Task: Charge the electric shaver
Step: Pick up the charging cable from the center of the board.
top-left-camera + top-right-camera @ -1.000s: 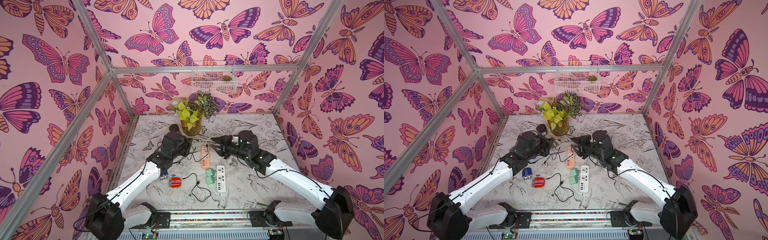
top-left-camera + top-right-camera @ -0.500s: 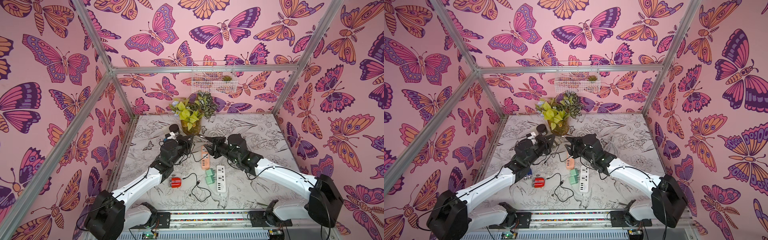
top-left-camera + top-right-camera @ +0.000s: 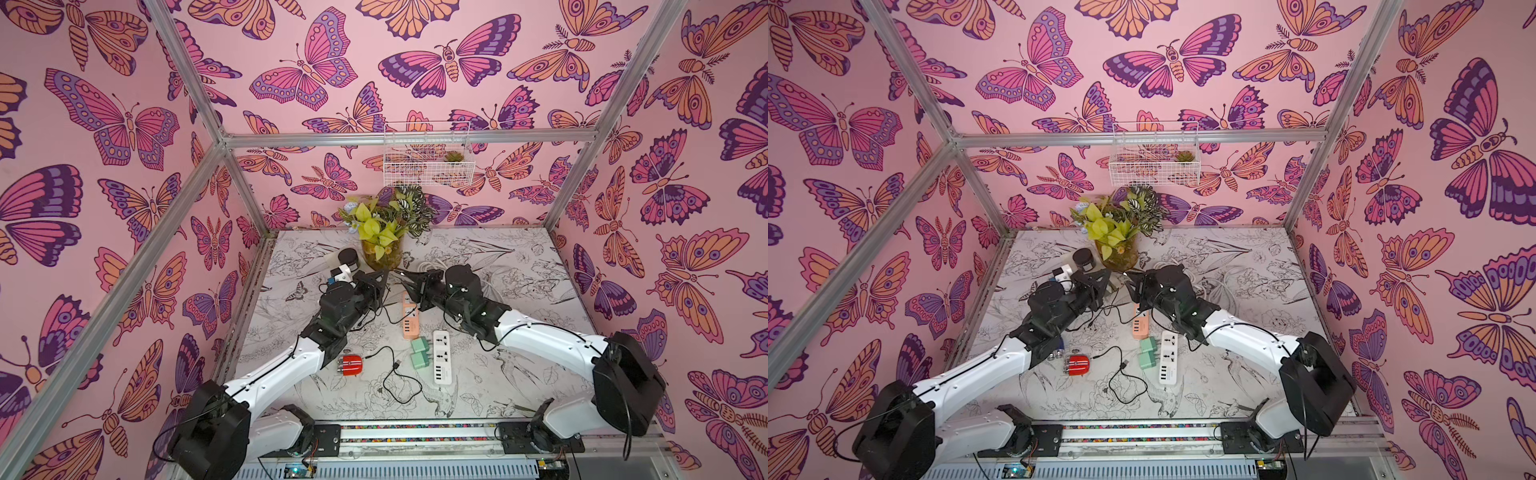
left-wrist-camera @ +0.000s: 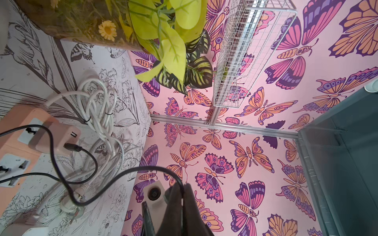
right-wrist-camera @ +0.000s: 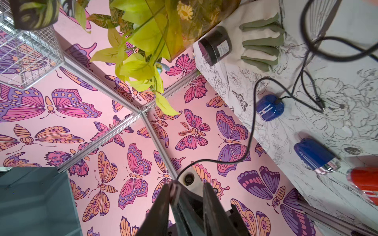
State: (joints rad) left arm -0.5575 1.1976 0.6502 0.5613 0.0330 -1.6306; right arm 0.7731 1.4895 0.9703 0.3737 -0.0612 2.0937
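- Left gripper [image 4: 180, 189]: fingers pressed together, pinching a black cable [image 5: 253, 122]. It sits raised just in front of the vase [image 3: 381, 253], on the robot's side of it.
- Right gripper [image 5: 187, 186]: tip to tip with the left one, in front of the vase in both top views. Its jaws stand partly apart, and dark parts of the left gripper show between them. The cable's end reaches one finger [image 5: 161, 202]; I cannot tell whether it touches.
- Blue electric shaver [image 5: 270, 106]: lies on the table to the robot's left of the vase and nearer the robot's base. The black cable is plugged into it and rises from it to the meeting grippers. In the top views the left arm covers it.
- A second blue shaver [image 5: 315, 155] with a clear cap and a red shaver [image 3: 351, 365] lie farther from the vase along the same side.
- Orange power strip [image 3: 409, 316]: flat on the table, in front of the vase. A pink adapter [image 4: 55, 139] is seated in it, with a black lead in its port.
- White power strip [image 3: 441, 357] and green adapters [image 3: 419, 352]: side by side, farther from the vase than the orange strip.
- Black jar [image 3: 348, 258]: just beside the vase, robot's left.
- Coiled white cord [image 4: 98, 106]: near the vase, robot's right.
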